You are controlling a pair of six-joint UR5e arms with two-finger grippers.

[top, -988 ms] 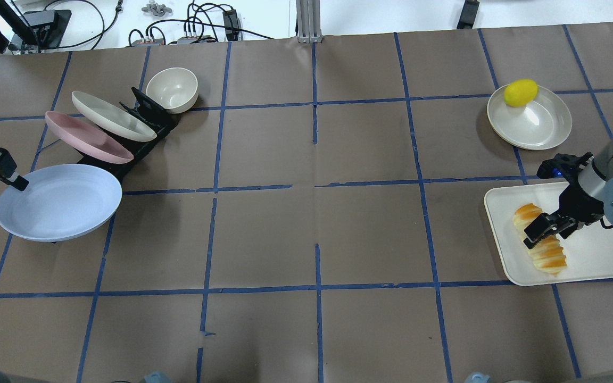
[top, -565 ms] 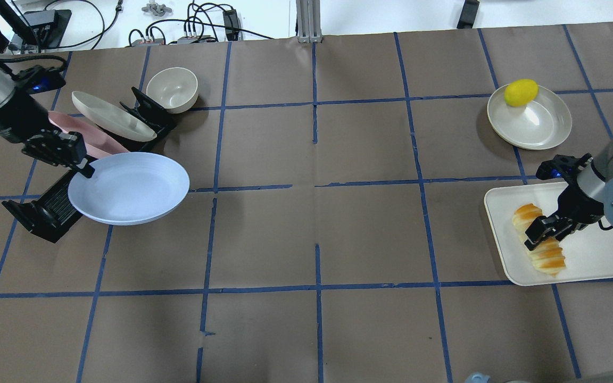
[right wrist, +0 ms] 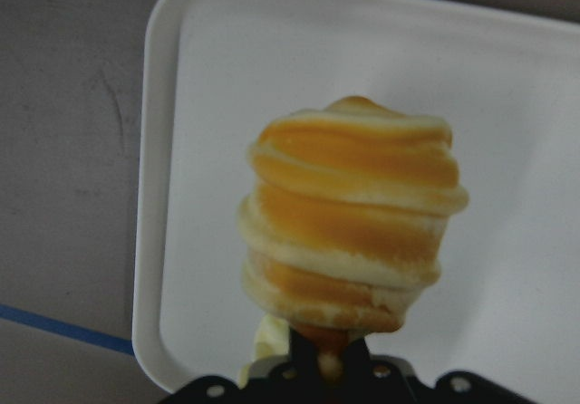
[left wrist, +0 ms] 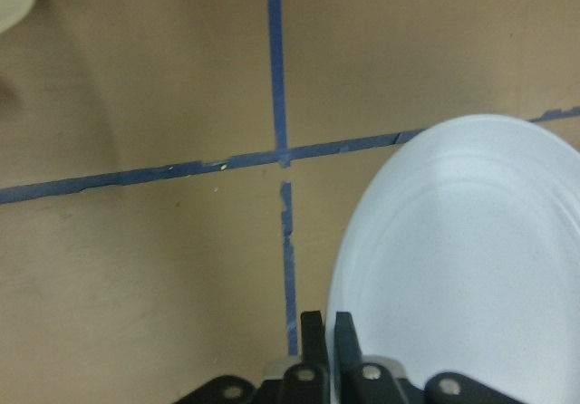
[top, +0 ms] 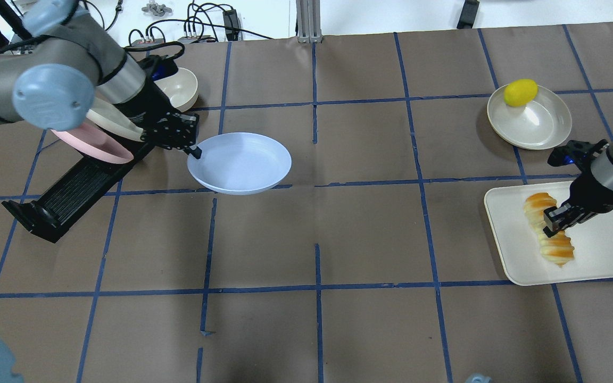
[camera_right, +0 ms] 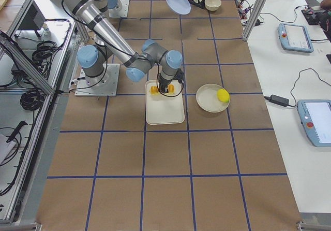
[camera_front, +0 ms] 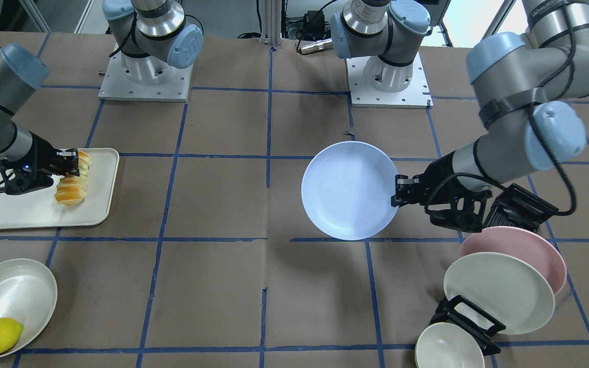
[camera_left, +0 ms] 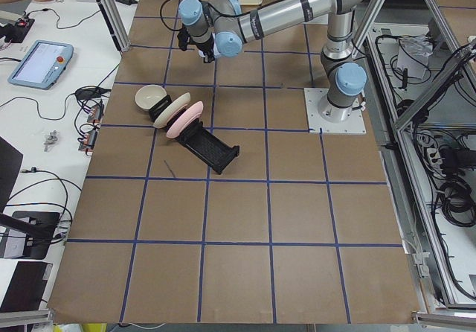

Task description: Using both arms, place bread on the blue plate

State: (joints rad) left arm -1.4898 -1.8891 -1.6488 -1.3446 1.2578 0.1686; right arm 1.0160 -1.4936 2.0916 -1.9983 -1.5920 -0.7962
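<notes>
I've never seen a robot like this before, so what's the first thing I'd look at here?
Your eye would likely land on the big pale blue plate, pinched by its rim in the left gripper over the table, left of its middle. Next is the stripy orange and cream bread, clamped in the right gripper at the white tray on the right. The bright yellow lemon in its cream dish beyond the tray stands out too.

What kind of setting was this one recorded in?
Most likely a robotics lab workcell: robot arms bolted to base plates on a tape-gridded table, aluminium framing at its edge, and teach pendants on the side benches.
</notes>
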